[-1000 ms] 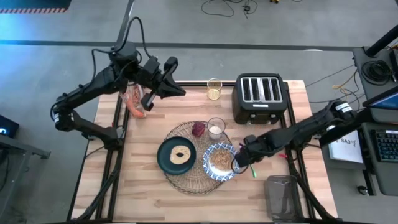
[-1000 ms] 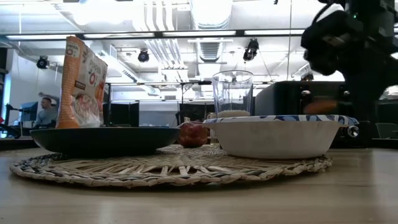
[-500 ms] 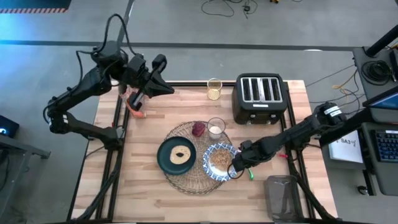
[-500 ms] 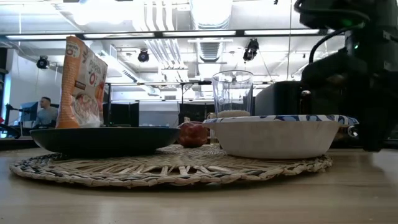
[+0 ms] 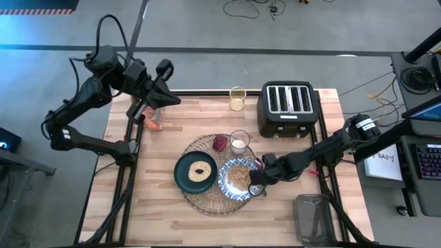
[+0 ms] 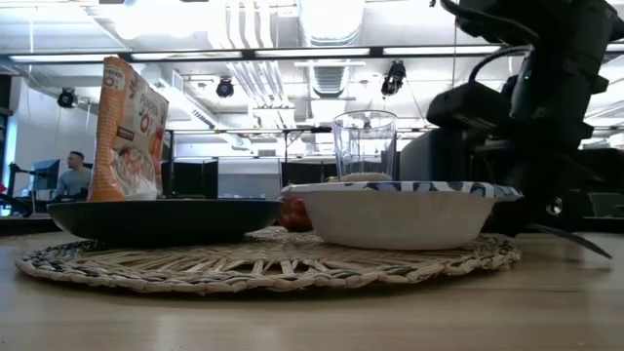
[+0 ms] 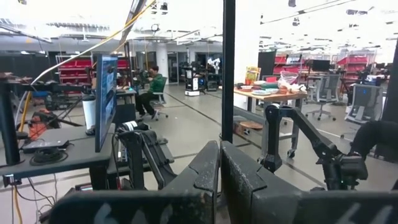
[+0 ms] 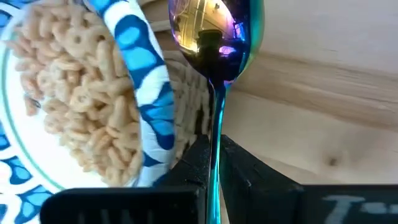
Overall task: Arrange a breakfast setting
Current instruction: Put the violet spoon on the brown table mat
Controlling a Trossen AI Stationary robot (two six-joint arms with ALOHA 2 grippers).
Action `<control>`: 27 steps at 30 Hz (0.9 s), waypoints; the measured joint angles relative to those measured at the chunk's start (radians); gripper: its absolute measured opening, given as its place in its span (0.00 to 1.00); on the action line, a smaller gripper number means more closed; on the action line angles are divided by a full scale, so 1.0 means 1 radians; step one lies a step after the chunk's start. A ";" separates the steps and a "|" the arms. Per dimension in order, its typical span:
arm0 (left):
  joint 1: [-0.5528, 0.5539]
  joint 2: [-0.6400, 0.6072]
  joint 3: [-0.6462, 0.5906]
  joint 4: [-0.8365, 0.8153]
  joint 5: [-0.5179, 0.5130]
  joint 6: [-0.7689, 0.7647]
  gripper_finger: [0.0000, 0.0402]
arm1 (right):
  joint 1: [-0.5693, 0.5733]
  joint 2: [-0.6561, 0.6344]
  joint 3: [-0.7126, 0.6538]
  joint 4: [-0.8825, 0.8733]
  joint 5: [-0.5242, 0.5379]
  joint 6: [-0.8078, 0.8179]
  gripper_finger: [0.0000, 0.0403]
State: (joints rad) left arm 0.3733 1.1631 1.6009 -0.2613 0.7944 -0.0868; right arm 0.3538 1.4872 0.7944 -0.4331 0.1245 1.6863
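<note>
A round straw placemat (image 5: 207, 200) carries a dark teal plate (image 5: 196, 172), a blue-and-white bowl (image 5: 236, 178) of cereal rings and a small clear glass (image 5: 239, 142). My right gripper (image 5: 258, 186) stands at the bowl's right rim, slanting down, shut on a spoon (image 8: 214, 37). The spoon's shiny head sticks out past the fingertips, over the placemat's edge and the wood. The bowl's rim (image 8: 146, 81) lies right beside one finger; whether they touch I cannot tell. My left gripper (image 5: 170, 98) is shut on nothing, raised over the table's far left corner. My right gripper pinches the spoon's thin stem (image 8: 215, 134) between its two fingers, just behind the head. The fingers lie along the stem and slant down from the table's right. The head (image 8: 214, 56) points on past the fingertips, low beside the bowl's right rim.
A black four-slot toaster (image 5: 289, 107) stands at the far right, a small jar (image 5: 237, 98) left of it. A red fruit (image 5: 220, 142) sits on the placemat by the glass. An orange bag (image 5: 150, 116) stands far left. A clear container (image 5: 313, 215) is near right.
My right gripper has sunk and gone toward the table's left, tipping steeper with the spoon. The bowl has slid a little toward the left on the placemat. My left gripper, still shut, has drawn back toward the table's left edge and risen.
</note>
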 joint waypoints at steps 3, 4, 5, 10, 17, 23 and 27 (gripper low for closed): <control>0.000 -0.010 0.000 -0.015 0.000 0.013 0.00 | 0.000 0.003 0.000 -0.012 0.001 -0.002 0.03; 0.000 -0.013 0.000 -0.024 0.000 0.020 0.00 | 0.000 0.003 0.000 -0.020 0.001 -0.002 0.03; 0.000 -0.016 0.000 -0.030 0.000 0.025 0.00 | 0.000 0.003 0.000 -0.033 0.000 -0.002 0.03; 0.000 -0.022 0.000 -0.055 0.000 0.030 0.00 | 0.000 0.003 0.000 -0.115 -0.015 -0.001 0.03; 0.000 -0.020 0.000 -0.056 0.000 0.037 0.00 | 0.000 0.003 -0.001 -0.112 -0.018 -0.012 0.04; 0.000 -0.020 0.000 -0.057 0.000 0.052 0.00 | -0.001 0.003 -0.005 -0.128 -0.019 -0.056 0.15; 0.000 -0.020 0.000 -0.065 0.000 0.052 0.00 | -0.001 -0.002 -0.002 -0.140 -0.055 -0.056 0.24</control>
State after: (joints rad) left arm 0.3729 1.1435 1.6009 -0.3264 0.7944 -0.0347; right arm 0.3527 1.4856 0.7920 -0.5733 0.0695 1.6306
